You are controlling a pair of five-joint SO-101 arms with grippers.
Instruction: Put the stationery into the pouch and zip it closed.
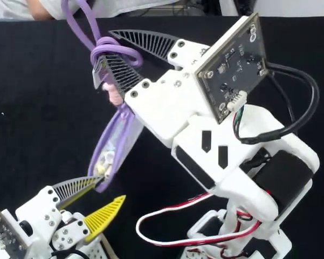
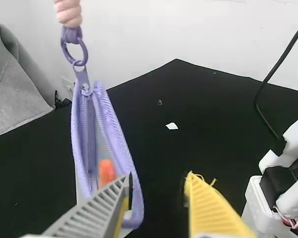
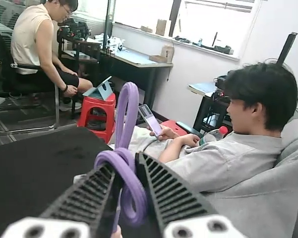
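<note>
The right gripper [image 1: 104, 54] is clamped on the purple strap loop [image 3: 126, 178]. The pouch [image 1: 114, 145] hangs lengthwise below it over the black table [image 1: 38, 108]. Its lower end touches the grey finger of the left gripper [image 2: 158, 178], whose 2 fingers are spread.

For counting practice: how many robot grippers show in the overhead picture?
2. The grey-and-yellow-fingered left gripper is open at the lower end of the translucent purple pouch; the black-fingered right gripper clamps its purple cord loop.
</note>
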